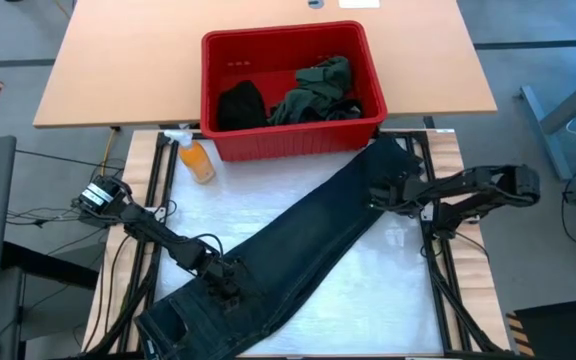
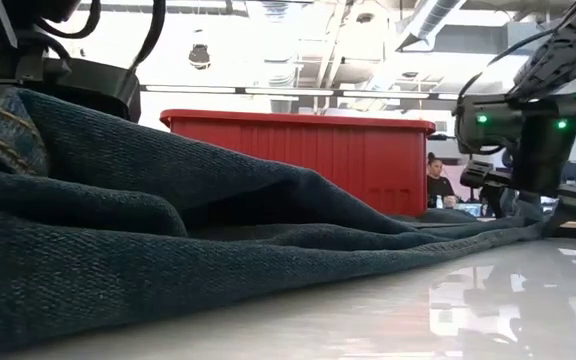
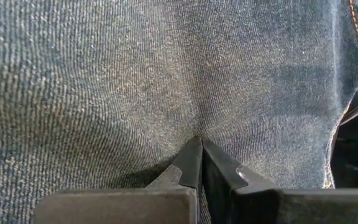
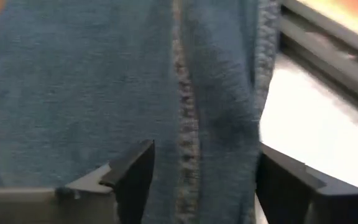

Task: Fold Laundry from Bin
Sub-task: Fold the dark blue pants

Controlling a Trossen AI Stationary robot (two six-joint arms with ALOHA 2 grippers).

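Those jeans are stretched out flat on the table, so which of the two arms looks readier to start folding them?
Probably the left. Its gripper is already pinched shut on the trousers near the waist end. The right gripper is open, its fingers straddling the leg's seam near the bin, so it must close first.

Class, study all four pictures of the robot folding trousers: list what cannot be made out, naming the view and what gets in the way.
1. The bin: the low view shows only its wall, its contents hidden.
2. The trousers: in the high view the waist end is cut off by the bottom edge.
3. The right hand, open astride the leg seam: the high view is too small to show this.
4. The left hand: shut on the trousers; denim hides everything beyond.
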